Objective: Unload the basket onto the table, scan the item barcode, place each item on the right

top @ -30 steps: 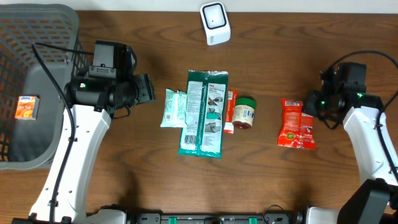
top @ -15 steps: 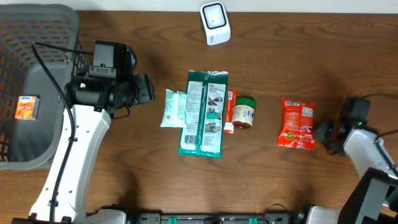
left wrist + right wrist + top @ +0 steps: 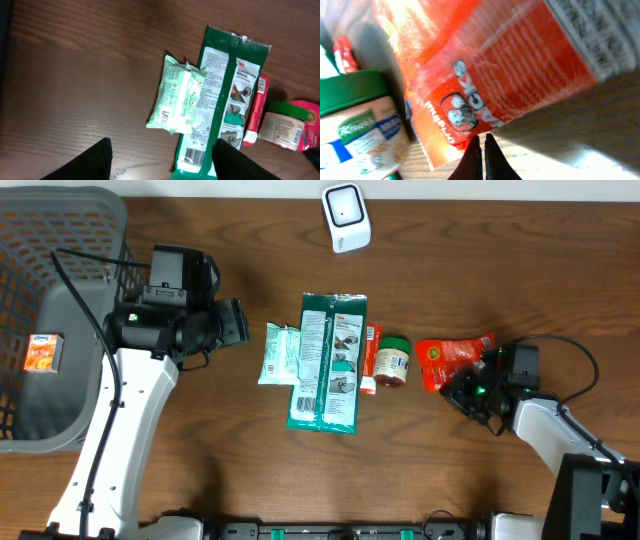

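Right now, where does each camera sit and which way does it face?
Overhead: fixed above the table, looking straight down; left arm and right arm show, with basket, scanner and items.
Left wrist: on the left arm, aimed down at the 3M glove pack and pale green packet; its open fingers frame the bottom.
Right wrist: low, close on the orange snack pouch; shut right gripper at bottom.
Shared: both wrist views catch the Knorr jar.
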